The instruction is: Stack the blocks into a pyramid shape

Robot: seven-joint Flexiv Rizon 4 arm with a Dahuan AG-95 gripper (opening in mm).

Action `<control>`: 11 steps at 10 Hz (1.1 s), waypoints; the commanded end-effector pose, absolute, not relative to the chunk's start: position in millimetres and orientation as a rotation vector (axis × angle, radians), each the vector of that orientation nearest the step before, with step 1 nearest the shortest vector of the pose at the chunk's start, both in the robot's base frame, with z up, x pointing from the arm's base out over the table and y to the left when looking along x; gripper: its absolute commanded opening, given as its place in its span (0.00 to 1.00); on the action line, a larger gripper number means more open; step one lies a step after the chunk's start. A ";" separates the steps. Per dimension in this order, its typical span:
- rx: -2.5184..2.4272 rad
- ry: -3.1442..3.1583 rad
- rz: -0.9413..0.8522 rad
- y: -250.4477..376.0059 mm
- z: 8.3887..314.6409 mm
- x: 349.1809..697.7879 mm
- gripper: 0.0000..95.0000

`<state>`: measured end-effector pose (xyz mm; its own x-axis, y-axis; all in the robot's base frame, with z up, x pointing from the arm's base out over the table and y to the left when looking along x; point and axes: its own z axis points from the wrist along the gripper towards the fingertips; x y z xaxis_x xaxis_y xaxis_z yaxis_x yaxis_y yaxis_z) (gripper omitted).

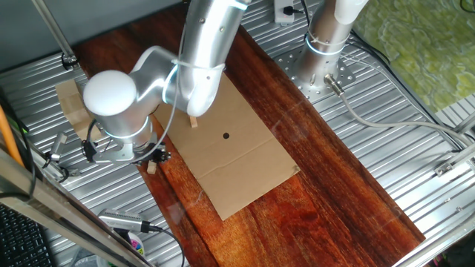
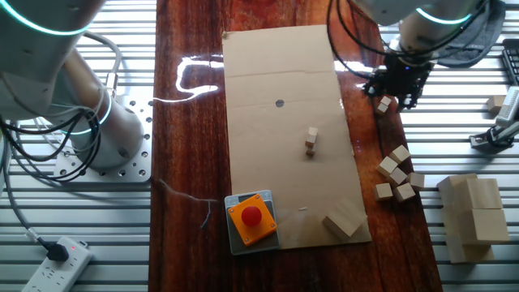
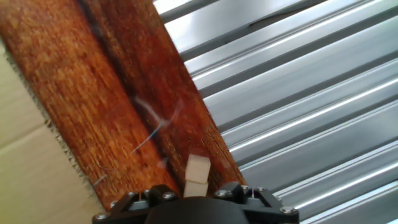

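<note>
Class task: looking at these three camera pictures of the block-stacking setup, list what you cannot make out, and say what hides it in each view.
- Gripper fingertips: hidden by the arm in one fixed view, too dark in the other, cut off by the bottom edge in the hand view.
- Grip on the small block: hand view, lower part hidden.
- Blocks on the cardboard: partly hidden by the arm in one fixed view.

1. My one fixed view looks down steeply from high at one end of the wooden board (image 1: 326, 185), with the arm (image 1: 200, 52) close in front.
2. My other fixed view hangs almost straight overhead, facing the opposite way, farther back.
3. Both share the cardboard sheet (image 1: 237, 148) with its dark dot (image 2: 280, 103).
4. My hand view sits very near the board's edge, looking down past the gripper (image 3: 196, 193).
</note>
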<state>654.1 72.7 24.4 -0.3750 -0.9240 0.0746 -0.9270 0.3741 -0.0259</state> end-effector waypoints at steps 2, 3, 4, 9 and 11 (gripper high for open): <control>1.718 -2.579 0.101 72.6 23.2 653.5 0.40; 1.720 -2.580 0.101 72.0 21.3 654.1 0.40; 1.722 -2.581 0.100 71.9 20.2 654.4 0.40; 1.714 -2.593 0.109 72.3 15.3 655.5 0.20; 1.699 -2.600 0.114 72.4 14.7 655.6 0.00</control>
